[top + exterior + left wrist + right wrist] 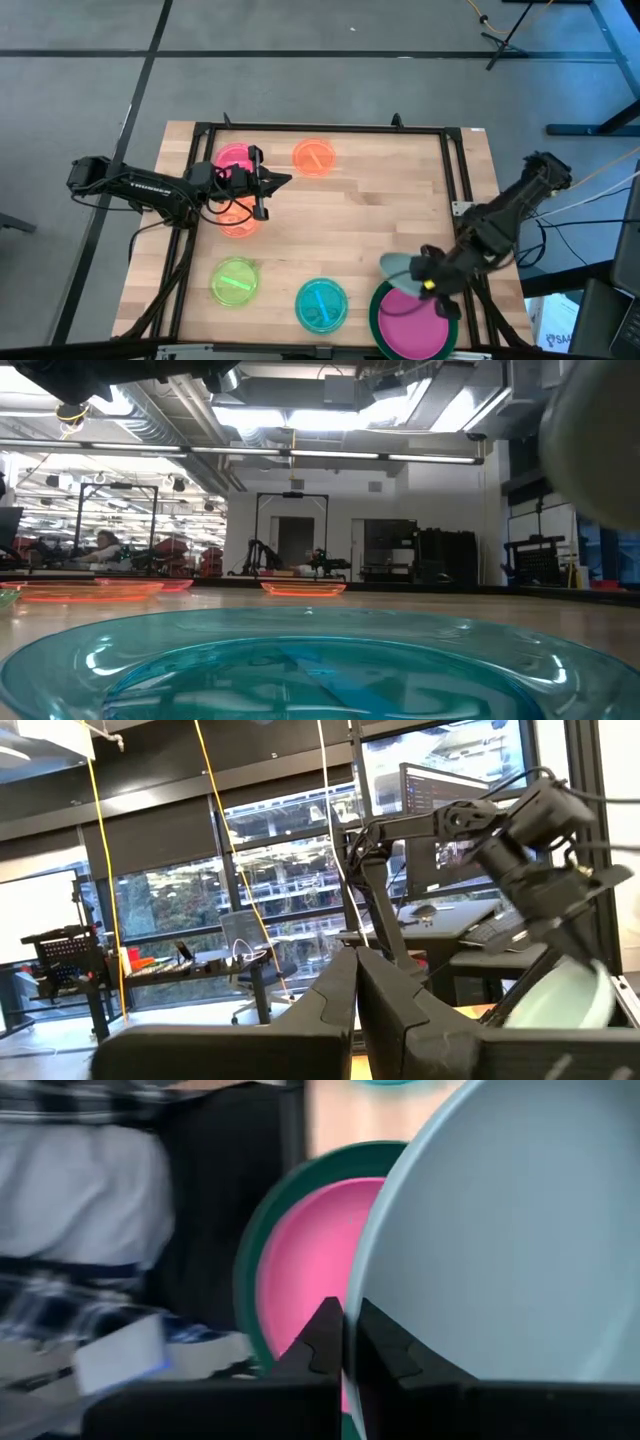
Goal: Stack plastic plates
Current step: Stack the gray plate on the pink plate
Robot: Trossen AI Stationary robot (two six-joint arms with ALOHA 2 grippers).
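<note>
Wooden counter (390, 215) carries the loose small plates: orange (313, 157), yellow-green (235, 282) and cyan (321, 304). At its near right corner the right gripper (420, 268), jaws clamped on the rim of a grey-blue plate (396, 264), holds it tilted just above the magenta plate (412, 322) nested in the dark green one (376, 312). The left gripper (268, 190), jaws together, hovers by a pink and an orange plate. Thin, stiff and slick, these plates probably handle best pinched at the rim.

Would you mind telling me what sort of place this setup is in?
Probably a robotics lab or workshop: exposed ceiling ducts, equipment racks behind the wooden table, and desks with a monitor.
</note>
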